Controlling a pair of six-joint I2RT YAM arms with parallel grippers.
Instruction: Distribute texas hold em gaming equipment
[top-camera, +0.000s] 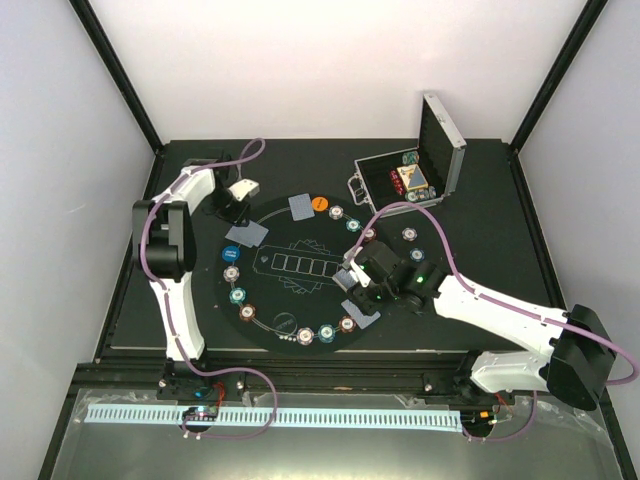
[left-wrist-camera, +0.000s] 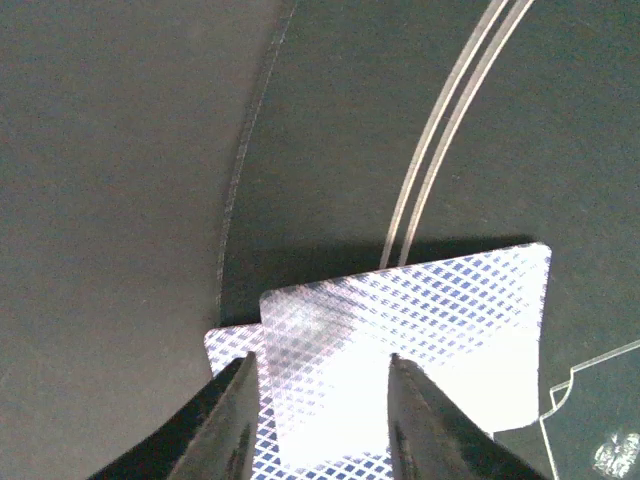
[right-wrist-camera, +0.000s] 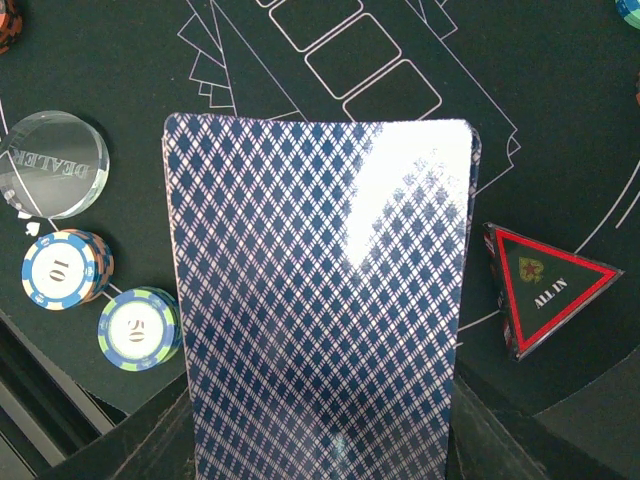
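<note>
Right gripper (right-wrist-camera: 320, 425) is clamped on a deck of playing cards (right-wrist-camera: 320, 230) by its side edges, deck standing out ahead of it. Too much squeeze could bow it and pop it onto the chips (right-wrist-camera: 60, 268) left or the ALL IN marker (right-wrist-camera: 545, 285) right. Left gripper (left-wrist-camera: 320, 410) has its jaws apart over two overlapped cards (left-wrist-camera: 450, 300) just below; closing could skid both.

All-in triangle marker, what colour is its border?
The triangle marker has a red border; right wrist view.

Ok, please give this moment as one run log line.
left gripper open over two overlapping cards at mat edge | right gripper shut on deck of cards above mat | dealer button, chips, all-in triangle on mat
</note>
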